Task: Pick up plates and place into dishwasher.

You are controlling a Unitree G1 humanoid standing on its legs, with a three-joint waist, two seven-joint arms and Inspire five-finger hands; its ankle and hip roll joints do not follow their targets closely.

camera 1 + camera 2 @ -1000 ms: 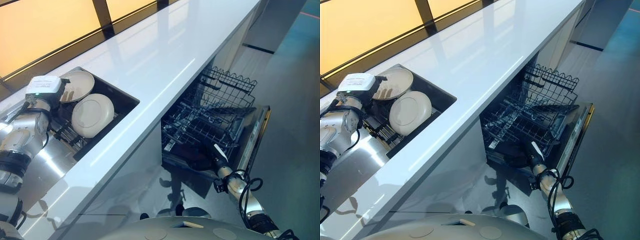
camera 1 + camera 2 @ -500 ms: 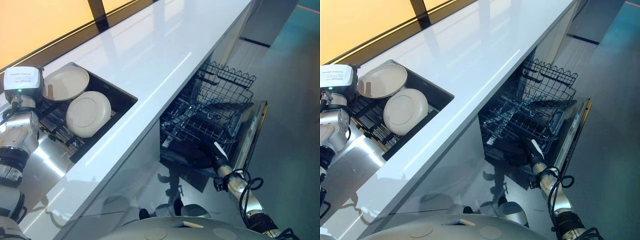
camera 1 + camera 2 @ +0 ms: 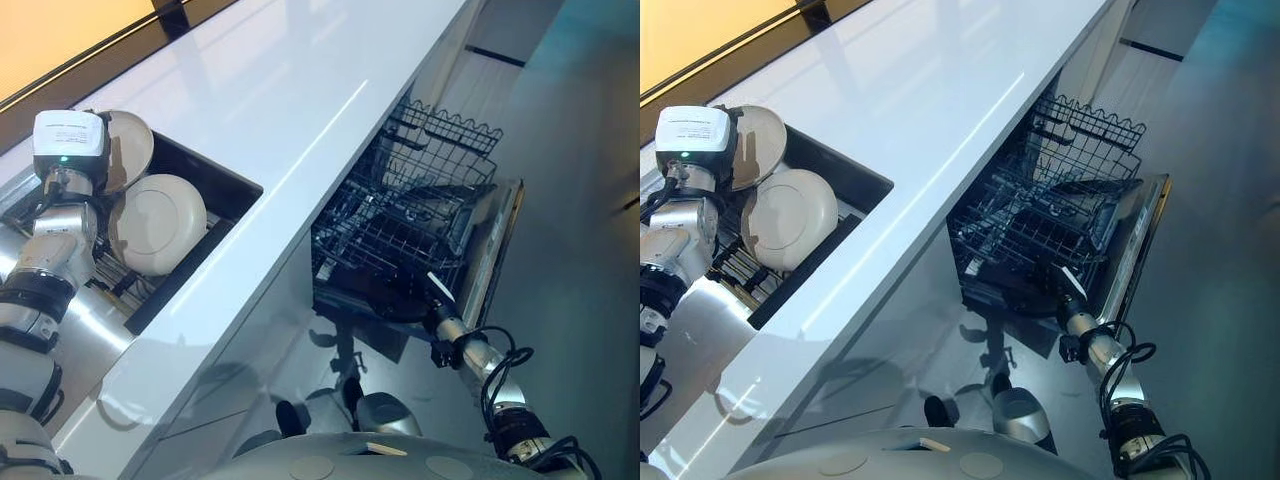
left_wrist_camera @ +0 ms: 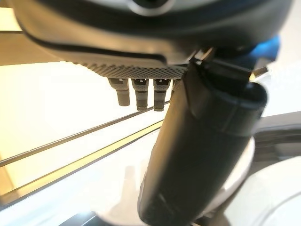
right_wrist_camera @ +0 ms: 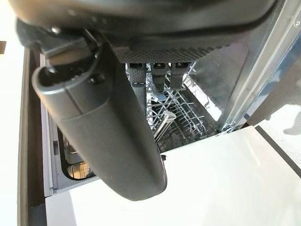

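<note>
1. the right hand [image 3: 405, 300] is seen nearest, at about 5 o'clock, dark at the front edge of the dishwasher rack [image 3: 420, 215]; its fingers are open, not clenched.
2. the open dishwasher door [image 3: 497, 250] lies just beside that rack, with open grey floor [image 3: 580, 250] beyond at 3 o'clock.
3. at 9 o'clock the left hand [image 4: 141, 96] is held over the sink [image 3: 215, 195]; its fingers appear extended and nothing is grasped.
4. two pale plates are leaned in the sink: the near plate [image 3: 155, 225] and the far plate [image 3: 128, 150], partly hidden behind the wrist.
5. the white counter [image 3: 300, 90] runs on towards 12 o'clock.
</note>
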